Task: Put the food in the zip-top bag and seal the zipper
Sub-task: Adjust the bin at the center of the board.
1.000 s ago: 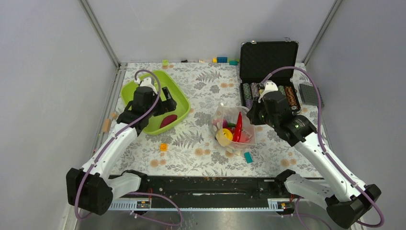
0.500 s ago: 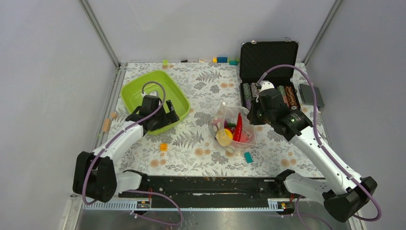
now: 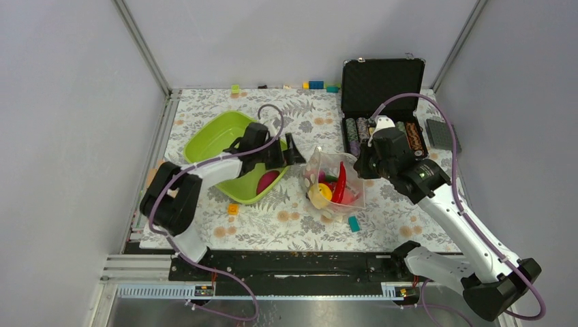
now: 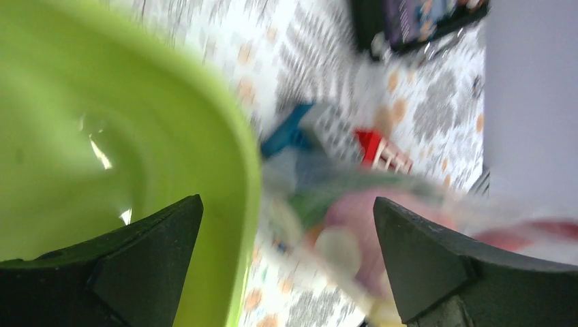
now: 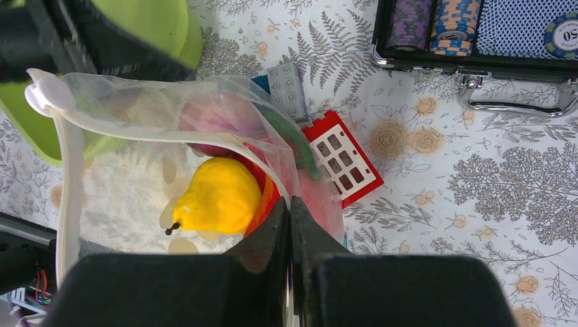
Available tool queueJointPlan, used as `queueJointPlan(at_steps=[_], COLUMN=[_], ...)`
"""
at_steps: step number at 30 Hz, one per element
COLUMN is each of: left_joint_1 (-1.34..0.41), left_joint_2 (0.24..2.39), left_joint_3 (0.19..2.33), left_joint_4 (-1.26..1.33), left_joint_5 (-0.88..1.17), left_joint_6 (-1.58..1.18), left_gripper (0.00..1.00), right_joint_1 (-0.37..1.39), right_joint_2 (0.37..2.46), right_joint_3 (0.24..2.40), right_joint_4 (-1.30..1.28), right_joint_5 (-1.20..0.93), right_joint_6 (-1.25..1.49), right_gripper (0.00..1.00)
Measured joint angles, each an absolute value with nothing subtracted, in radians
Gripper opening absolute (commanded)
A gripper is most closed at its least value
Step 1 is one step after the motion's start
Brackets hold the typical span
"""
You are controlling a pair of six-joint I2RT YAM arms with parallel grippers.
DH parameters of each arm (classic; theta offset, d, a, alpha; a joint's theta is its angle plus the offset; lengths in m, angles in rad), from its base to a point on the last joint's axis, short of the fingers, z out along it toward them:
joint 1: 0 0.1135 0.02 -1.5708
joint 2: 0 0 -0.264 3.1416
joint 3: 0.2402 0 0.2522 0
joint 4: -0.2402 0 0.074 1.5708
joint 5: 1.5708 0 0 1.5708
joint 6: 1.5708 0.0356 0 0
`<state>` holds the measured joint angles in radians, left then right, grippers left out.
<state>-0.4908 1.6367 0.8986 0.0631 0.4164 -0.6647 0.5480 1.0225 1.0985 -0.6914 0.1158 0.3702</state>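
- The left gripper (image 4: 287,204), wide and empty, hung beside the lime-green plastic tub (image 3: 218,133), a dark red toy piece (image 3: 267,181) in the tub.
- The right gripper (image 5: 291,204) pinched the clear soft zip-top bag (image 5: 225,109) by its rim, probably propping it open.

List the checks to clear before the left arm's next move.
1. Right gripper shut on the zip-top bag rim: ok.
2. Bag mouth held open: ok.
3. Left gripper loaded: not ok, open and empty.
4. Everything bagged: not ok, a dark red piece lies in the green tub.
5. Zipper sealed: not ok.
6. Left gripper's clearance from the bag: cannot tell, blurred view.
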Motion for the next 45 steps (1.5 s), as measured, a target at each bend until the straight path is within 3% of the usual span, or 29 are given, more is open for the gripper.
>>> queueJointPlan(at_steps=[9,15,21,27,34,45], left_joint_1=[-0.461,-0.366,-0.311,-0.331,-0.361,-0.433], left_joint_2=[1.827,1.890,1.858,1.856,1.828,2.022], left_joint_3=[1.319,1.445,1.423,1.561,1.548,1.775], left_joint_4=[0.001,-0.123,-0.332,-0.616,-0.604,-0.696], left_joint_5=[0.208,0.208,0.317,0.316,0.265,0.276], left_joint_6=[-0.585,-0.422,-0.027,0.459,0.921,1.230], left_gripper=[0.99,0.99,0.99,0.99,0.99,0.92], right_joint_1=[0.543,0.540,0.535,0.527,0.521,0.517], right_joint_2=[1.016,1.018,1.028,1.048,1.065,1.124], right_joint_3=[1.098,1.098,1.098,1.098,1.098,1.121], right_joint_4=[-0.692,-0.691,-0.691,-0.691,-0.694,-0.744], right_joint_5=[0.120,0.121,0.123,0.124,0.121,0.111], right_joint_6=[0.372,0.372,0.370,0.355,0.355,0.352], right_gripper=[0.00,0.00,0.00,0.00,0.00,0.00])
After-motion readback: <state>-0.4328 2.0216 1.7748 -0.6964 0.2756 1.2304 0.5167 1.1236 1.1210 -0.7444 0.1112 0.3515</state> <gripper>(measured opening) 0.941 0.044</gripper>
